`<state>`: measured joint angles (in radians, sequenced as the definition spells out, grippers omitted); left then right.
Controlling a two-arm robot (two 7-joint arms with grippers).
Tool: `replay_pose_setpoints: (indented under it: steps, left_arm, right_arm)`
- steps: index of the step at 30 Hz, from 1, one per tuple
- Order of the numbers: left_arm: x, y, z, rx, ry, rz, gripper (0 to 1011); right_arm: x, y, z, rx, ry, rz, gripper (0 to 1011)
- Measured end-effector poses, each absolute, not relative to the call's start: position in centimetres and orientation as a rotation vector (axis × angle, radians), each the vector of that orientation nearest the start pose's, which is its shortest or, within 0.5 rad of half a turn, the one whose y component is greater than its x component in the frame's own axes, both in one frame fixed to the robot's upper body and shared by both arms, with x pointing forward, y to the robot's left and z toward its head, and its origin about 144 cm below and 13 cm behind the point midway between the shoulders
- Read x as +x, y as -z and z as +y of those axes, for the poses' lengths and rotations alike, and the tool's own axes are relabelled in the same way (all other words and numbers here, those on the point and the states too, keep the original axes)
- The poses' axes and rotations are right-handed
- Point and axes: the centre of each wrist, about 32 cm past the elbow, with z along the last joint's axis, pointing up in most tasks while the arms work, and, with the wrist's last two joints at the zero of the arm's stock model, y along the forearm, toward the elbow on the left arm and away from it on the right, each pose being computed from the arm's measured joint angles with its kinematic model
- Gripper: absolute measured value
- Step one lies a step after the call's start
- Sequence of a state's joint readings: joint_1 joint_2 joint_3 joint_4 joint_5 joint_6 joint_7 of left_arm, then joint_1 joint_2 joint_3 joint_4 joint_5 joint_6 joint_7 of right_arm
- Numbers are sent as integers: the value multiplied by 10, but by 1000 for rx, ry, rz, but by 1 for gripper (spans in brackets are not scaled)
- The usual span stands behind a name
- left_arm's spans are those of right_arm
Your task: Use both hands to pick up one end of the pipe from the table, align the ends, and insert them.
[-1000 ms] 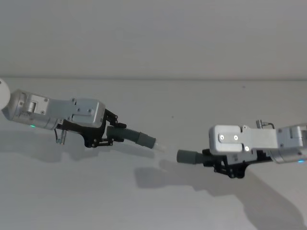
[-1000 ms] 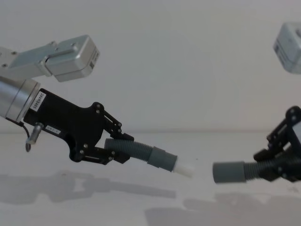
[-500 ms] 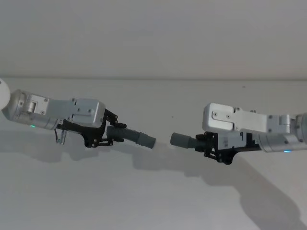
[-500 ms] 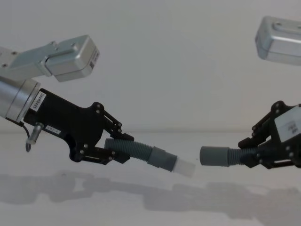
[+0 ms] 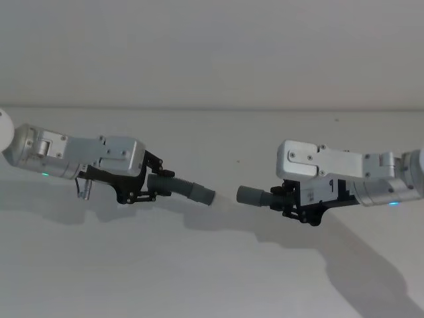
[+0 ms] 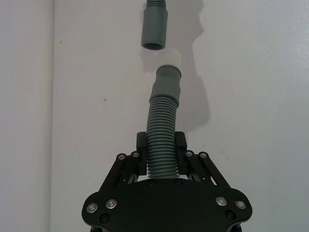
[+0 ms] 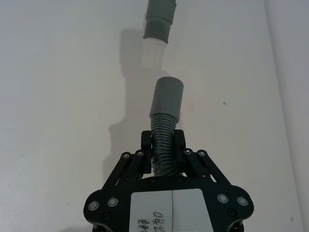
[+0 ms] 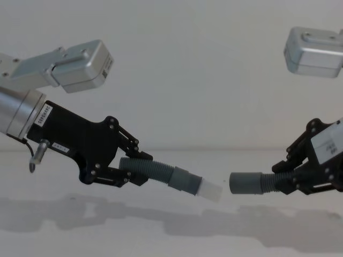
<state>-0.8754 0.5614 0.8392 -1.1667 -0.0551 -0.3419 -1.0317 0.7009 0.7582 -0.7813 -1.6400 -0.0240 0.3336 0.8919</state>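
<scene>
Both grippers hold pipe pieces in the air above the white table (image 5: pixel 199 278). My left gripper (image 5: pixel 156 187) is shut on the corrugated part of one dark grey hose piece (image 8: pixel 158 174). That piece's grey cuff (image 8: pixel 185 182) ends in a whitish tip (image 8: pixel 211 190) that slants down to the right. My right gripper (image 5: pixel 281 199) is shut on the second hose piece, whose plain cuff (image 8: pixel 244 183) points left. A small gap separates the two ends. In the left wrist view the plain cuff (image 6: pixel 154 29) lies slightly off the tip's (image 6: pixel 169 59) line.
A pale wall stands behind the table's far edge (image 5: pixel 212 109). The arms cast shadows (image 5: pixel 232 225) on the surface below the hose pieces.
My right gripper has moved left, carrying its plain cuff closer to the whitish tip. The left arm has held still.
</scene>
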Motion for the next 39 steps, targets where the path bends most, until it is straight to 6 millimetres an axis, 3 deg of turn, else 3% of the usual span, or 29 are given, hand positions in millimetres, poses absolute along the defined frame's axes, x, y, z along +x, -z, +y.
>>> replay_pose_setpoints:
  steps: [16,39]
  left_arm:
    - [624,-1291,262,623,-10,-690,327]
    - [624,-1291,262,623,-10,-690,327]
  right_arm:
    - [545,-1323,-250,-904,257,-437,260]
    - [549,-1314,-246,-908,228,-399,260]
